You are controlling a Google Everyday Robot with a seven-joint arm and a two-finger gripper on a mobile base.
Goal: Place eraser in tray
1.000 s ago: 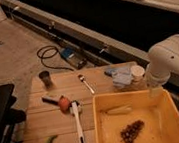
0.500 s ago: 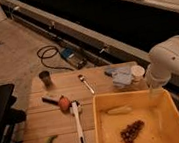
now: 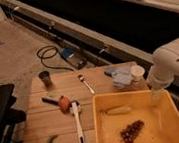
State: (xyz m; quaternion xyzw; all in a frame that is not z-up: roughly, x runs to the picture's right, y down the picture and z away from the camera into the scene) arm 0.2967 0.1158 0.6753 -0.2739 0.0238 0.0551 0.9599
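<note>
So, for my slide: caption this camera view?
Gripper hangs at far right corner of yellow tray; eraser lies on wooden table beside orange ball.

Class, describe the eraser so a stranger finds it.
Find the yellow tray, with the claw over its far right corner. Left of it lies an orange ball; the eraser is the small dark block at the ball's left, unlike the long white-handled tool.

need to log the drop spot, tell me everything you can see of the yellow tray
The tray is a large rectangular bin, bright yellow, plastic by its look, with raised walls and an open top. It sits flat on the wooden table, at its right side, near edge cut off. Inside lie a pale oblong piece by the far wall and a cluster of small dark reddish bits near the middle. The pincer of the white arm hangs over its far right corner.
</note>
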